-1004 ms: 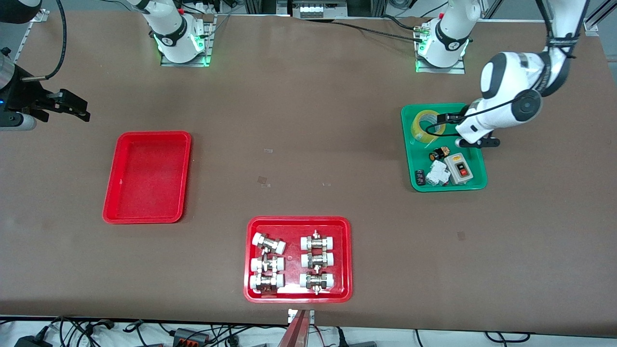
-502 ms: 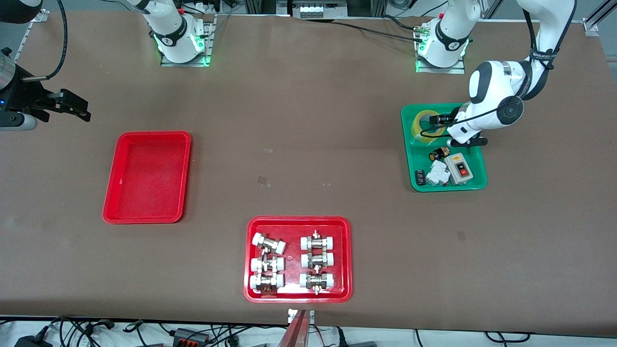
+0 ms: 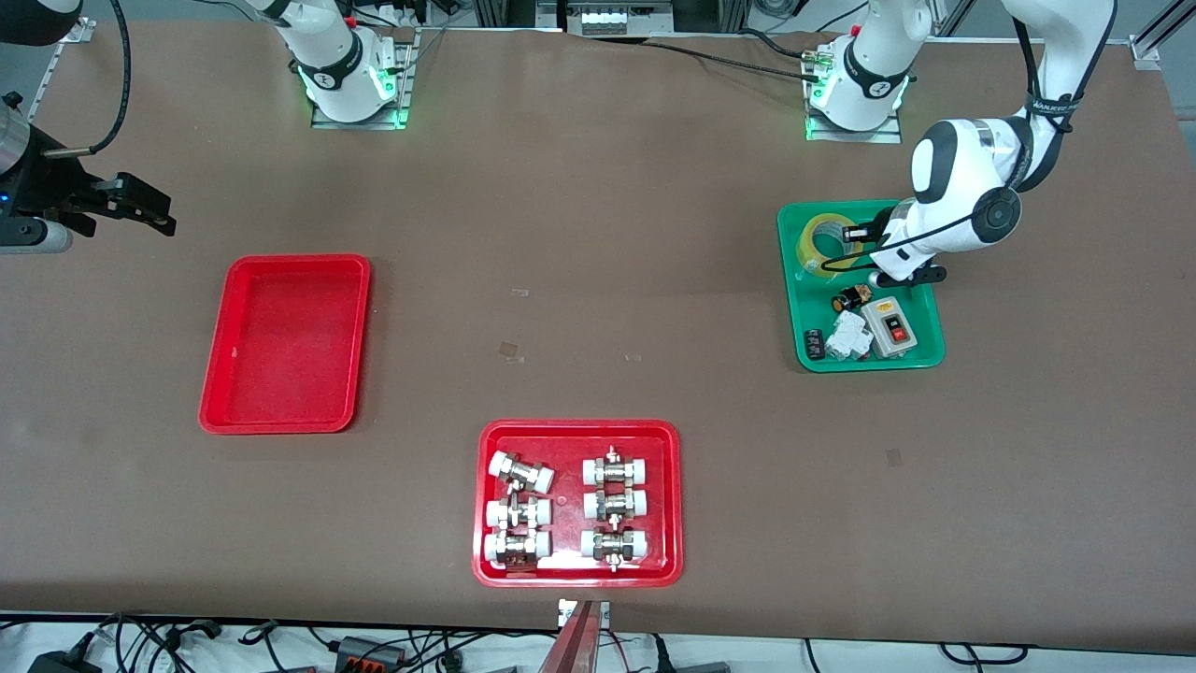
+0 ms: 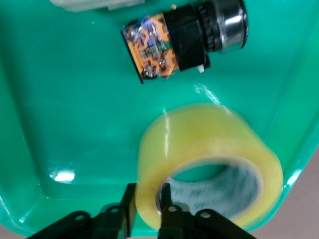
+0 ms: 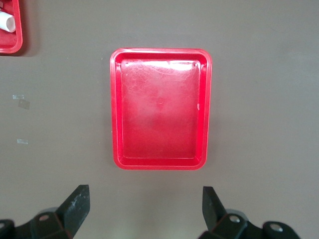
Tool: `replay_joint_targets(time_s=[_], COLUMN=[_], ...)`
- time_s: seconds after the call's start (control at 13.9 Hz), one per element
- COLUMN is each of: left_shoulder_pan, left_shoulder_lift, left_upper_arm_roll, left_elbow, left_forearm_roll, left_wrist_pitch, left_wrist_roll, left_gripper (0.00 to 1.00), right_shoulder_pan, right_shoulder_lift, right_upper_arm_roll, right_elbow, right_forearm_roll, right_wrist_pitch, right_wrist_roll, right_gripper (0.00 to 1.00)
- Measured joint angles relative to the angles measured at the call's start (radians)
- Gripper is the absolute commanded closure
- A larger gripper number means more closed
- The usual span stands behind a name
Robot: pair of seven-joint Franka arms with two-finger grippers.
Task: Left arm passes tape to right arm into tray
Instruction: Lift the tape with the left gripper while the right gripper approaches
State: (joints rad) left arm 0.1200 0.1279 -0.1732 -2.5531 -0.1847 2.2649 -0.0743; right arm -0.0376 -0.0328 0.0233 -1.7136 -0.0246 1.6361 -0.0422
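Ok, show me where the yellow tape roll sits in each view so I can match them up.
Front view: the tape lies in the green tray, at the end farthest from the camera, with the left gripper shut on its wall.
Left wrist view: the tape fills the middle, the gripper's fingers pinching its wall.
Right wrist view: not in it; only the red tray shows.
Shared landmark: the green tray.

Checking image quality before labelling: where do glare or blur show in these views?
Left wrist view: white glare spots on the green tray, and the tape looks soft. Right wrist view: pale sheen across the red tray floor. Front view: evenly lit.
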Motion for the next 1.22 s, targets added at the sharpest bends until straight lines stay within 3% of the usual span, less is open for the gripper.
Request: replay_joint_targets(time_s=[0.22,0.43,0.57,0.79,1.0,1.22], left_shoulder_pan=[0.0,0.002,0.003,-0.027,-0.099,-0.204], left_shoulder_lift=[0.0,-0.004,-0.008,-0.006,0.002,0.006], left_upper_arm_roll=[0.0,0.0,0.0,-0.003,-0.011,-0.029], left_elbow=[0.047,0.163,0.294,0.563,0.779,0.881], left_forearm_roll=[-0.001,-0.002,-0.002,-0.015,-0.178,-0.359], left_wrist_pitch=[-0.065,-0.212,-0.353,-0.605,-0.769,-0.795], left_wrist_roll=[0.0,0.0,0.0,-0.031,-0.137,-0.234], left_gripper=[0.94,0.92,0.93,0.96,0.96,0.96], right_shoulder_pan=[0.0,0.0,0.0,0.004,0.041,0.083], right_shoulder_lift=[0.0,0.0,0.0,0.014,0.057,0.101], right_upper_arm_roll=[0.0,0.0,0.0,0.001,0.004,0.006], right_elbow=[0.0,0.0,0.0,-0.001,0.0,0.001], right_forearm_roll=[0.0,0.0,0.0,0.008,0.026,0.044], right_wrist_pitch=[0.0,0.004,0.004,0.002,0.005,0.005], right_wrist_roll=[0.0,0.0,0.0,0.0,0.002,0.002], right_gripper=[0.0,0.0,0.0,0.0,0.0,0.0])
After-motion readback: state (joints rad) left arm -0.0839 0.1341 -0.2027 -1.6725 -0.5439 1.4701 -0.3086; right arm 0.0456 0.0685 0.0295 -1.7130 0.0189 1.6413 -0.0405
